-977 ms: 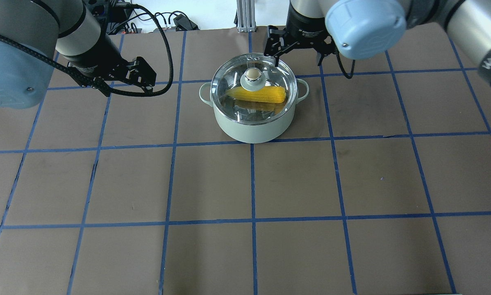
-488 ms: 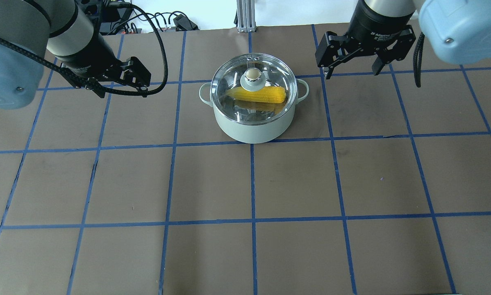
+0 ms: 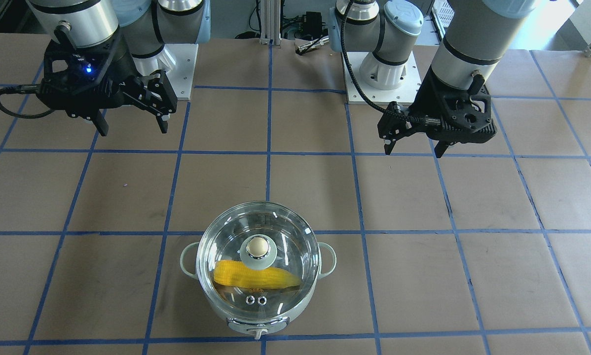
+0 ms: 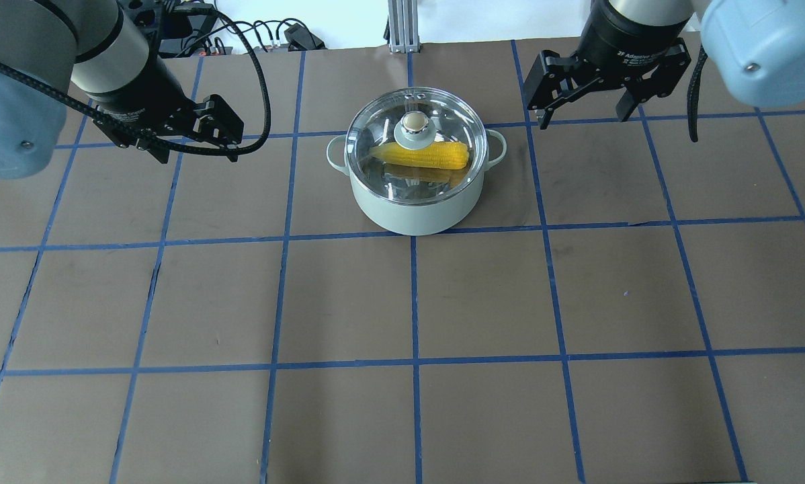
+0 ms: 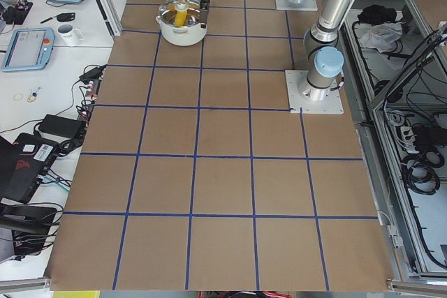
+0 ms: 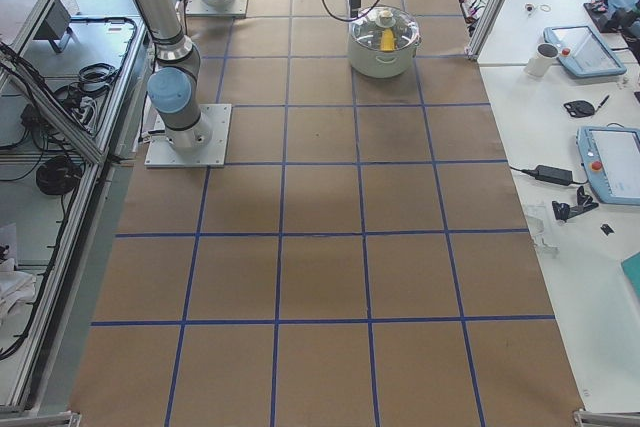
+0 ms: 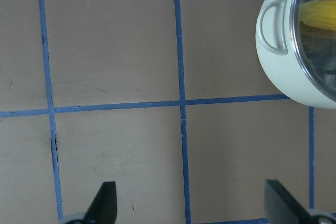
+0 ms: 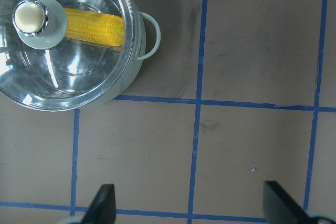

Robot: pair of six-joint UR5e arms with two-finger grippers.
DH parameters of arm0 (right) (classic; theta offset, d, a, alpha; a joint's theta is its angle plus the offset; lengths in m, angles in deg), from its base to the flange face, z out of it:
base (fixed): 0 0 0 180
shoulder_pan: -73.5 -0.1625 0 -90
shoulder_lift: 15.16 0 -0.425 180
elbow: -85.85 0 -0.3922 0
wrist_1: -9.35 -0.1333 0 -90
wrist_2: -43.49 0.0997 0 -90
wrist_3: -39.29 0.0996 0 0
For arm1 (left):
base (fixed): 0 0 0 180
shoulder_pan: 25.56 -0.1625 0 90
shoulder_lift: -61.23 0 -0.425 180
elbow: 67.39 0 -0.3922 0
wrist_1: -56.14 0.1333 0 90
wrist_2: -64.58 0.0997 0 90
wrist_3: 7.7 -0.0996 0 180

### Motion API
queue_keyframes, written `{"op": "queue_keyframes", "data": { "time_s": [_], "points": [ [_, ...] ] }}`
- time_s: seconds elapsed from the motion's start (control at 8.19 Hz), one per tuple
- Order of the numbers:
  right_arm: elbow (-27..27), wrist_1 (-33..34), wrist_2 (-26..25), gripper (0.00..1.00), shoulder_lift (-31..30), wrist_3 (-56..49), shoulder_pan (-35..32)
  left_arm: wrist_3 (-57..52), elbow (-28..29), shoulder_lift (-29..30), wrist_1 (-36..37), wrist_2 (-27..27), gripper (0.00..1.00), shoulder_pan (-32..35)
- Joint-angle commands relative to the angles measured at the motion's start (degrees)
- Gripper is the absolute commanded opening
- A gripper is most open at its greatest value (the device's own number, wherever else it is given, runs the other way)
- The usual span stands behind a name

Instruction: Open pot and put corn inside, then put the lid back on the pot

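The pale mint pot (image 4: pixel 416 205) stands on the brown table at the back centre. The clear glass lid (image 4: pixel 379 124) sits on it, with its beige knob (image 4: pixel 414 122) up. The yellow corn (image 4: pixel 424 155) lies inside under the lid. My left gripper (image 4: pixel 199 151) hovers open and empty to the pot's left. My right gripper (image 4: pixel 584 121) hovers open and empty to the pot's right. In the front-facing view the pot (image 3: pixel 257 323) is near, the left gripper (image 3: pixel 414 152) is on the right and the right gripper (image 3: pixel 133 130) on the left. The right wrist view shows the lid (image 8: pixel 79 72) and corn (image 8: pixel 94 24).
Cables (image 4: pixel 275 32) and an aluminium post (image 4: pixel 399 27) lie behind the table's back edge. The arms' base plates (image 3: pixel 380 81) are bolted on the robot's side. Side benches carry tablets (image 5: pixel 24 40) and a mug (image 6: pixel 540 59).
My right gripper has pulled away from the lid's back edge and moved to the right of the pot. My left gripper has drifted slightly left. Pot, lid and corn have not moved.
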Motion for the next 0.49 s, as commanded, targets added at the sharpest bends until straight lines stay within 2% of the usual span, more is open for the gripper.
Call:
{"op": "queue_keyframes", "data": {
  "time_s": [0.0,0.37],
  "points": [
    [-0.4,0.5,0.0,1.00,0.0,-1.4,0.0,0.4,0.0,0.0,-0.1,-0.1,1.00,0.0],
    [-0.4,0.7,0.0,1.00,0.0,-1.3,0.0,0.5,0.1,0.4,0.0,0.0,1.00,0.0]
  ]
}}
